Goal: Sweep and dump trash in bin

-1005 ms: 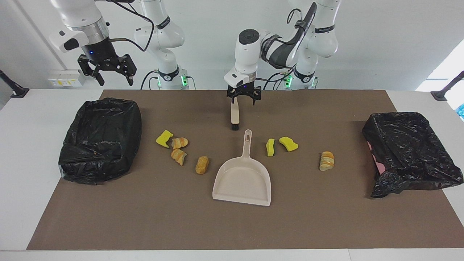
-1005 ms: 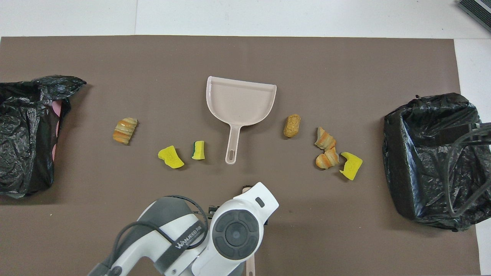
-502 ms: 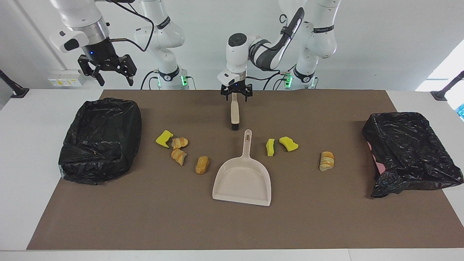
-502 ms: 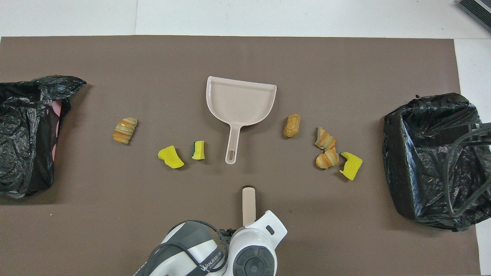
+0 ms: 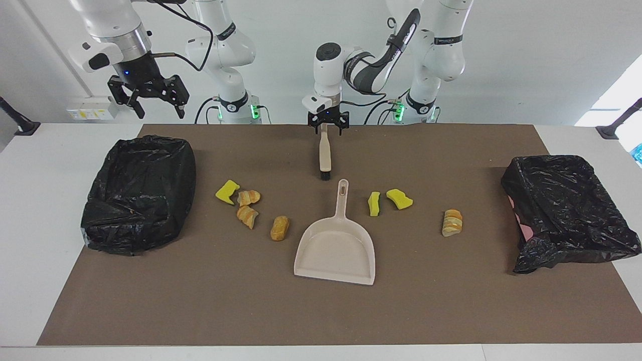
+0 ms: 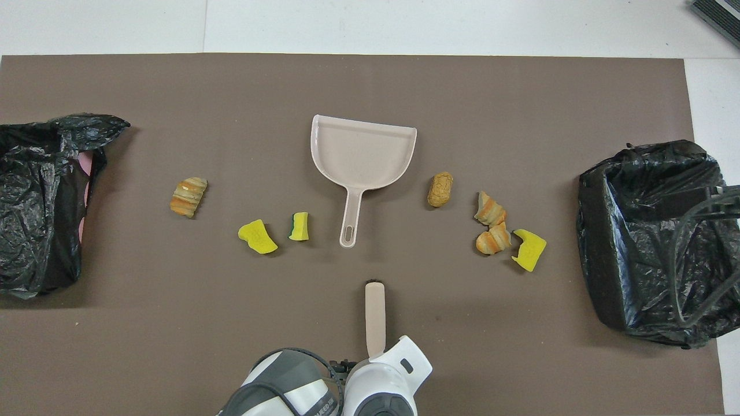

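Several pieces of trash lie on the brown mat. Toward the right arm's end are a yellow sponge (image 5: 227, 191) (image 6: 529, 249) and three bread lumps (image 5: 247, 216) (image 6: 490, 209). Toward the left arm's end are two yellow sponges (image 5: 399, 198) (image 6: 257, 237) and a bread lump (image 5: 452, 222) (image 6: 188, 196). The beige dustpan (image 5: 335, 250) (image 6: 363, 151) lies between the two groups, its handle pointing toward the robots. The beige brush (image 5: 325, 158) (image 6: 374, 315) lies nearer the robots. My left gripper (image 5: 327, 130) is low over the brush handle's end, fingers either side of it. My right gripper (image 5: 149, 100) waits open, high over a bin.
A bin lined with a black bag (image 5: 138, 193) (image 6: 653, 237) stands at the right arm's end of the mat. A second black-bagged bin (image 5: 569, 210) (image 6: 34, 202) is at the left arm's end. The left arm's wrist (image 6: 381, 387) covers the brush handle's end from above.
My left gripper has drawn back toward the robots, from over the brush's middle to over its handle's end, with its fingers closer together. The brush, the trash and the right arm have not moved.
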Controlling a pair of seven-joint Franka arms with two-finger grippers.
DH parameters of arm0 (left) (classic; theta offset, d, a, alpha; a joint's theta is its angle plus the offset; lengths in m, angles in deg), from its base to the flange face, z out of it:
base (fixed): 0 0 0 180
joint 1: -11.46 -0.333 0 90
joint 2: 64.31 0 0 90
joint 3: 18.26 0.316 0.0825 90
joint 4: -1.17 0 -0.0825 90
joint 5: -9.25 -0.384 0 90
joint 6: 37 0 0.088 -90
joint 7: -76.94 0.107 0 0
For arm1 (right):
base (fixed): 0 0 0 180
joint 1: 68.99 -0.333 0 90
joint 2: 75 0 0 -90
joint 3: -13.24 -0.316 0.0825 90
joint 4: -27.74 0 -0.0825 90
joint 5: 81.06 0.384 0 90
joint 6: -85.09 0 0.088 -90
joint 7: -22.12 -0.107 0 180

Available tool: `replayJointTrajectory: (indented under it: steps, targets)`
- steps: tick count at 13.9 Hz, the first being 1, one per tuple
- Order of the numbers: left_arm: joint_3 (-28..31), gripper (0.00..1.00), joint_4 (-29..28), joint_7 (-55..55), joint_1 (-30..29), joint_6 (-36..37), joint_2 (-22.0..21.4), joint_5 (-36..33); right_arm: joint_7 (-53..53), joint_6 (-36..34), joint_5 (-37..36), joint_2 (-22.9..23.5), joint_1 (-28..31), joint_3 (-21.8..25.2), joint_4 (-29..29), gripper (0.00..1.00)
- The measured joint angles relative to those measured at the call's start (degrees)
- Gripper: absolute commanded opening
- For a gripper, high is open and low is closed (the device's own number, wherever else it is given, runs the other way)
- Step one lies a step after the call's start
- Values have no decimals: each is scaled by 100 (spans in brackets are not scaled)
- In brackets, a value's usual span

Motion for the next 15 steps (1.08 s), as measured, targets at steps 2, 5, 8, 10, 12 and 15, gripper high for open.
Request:
replayJointTrajectory:
  steps: [2,5,8,10,12,15]
  targets:
    - [0,0,-28,-5,13,-60,6,0,0,0,0,0,0,0,2,100]
    - [12,0,-32,-30,18,-82,27,0,0,0,0,0,0,0,5,100]
    - [76,0,-22,-219,14,-33,4,1,0,0,0,0,0,0,8,100]
    - [135,0,33,-360,-20,362,-103,1,0,0,0,0,0,0,9,100]
    - [164,0,88,-404,-165,924,-271,1,1,0,0,0,-10,-4,11,100]
    - [197,0,96,-401,-570,1471,-521,1,0,1,7,13,-81,-65,30,100]
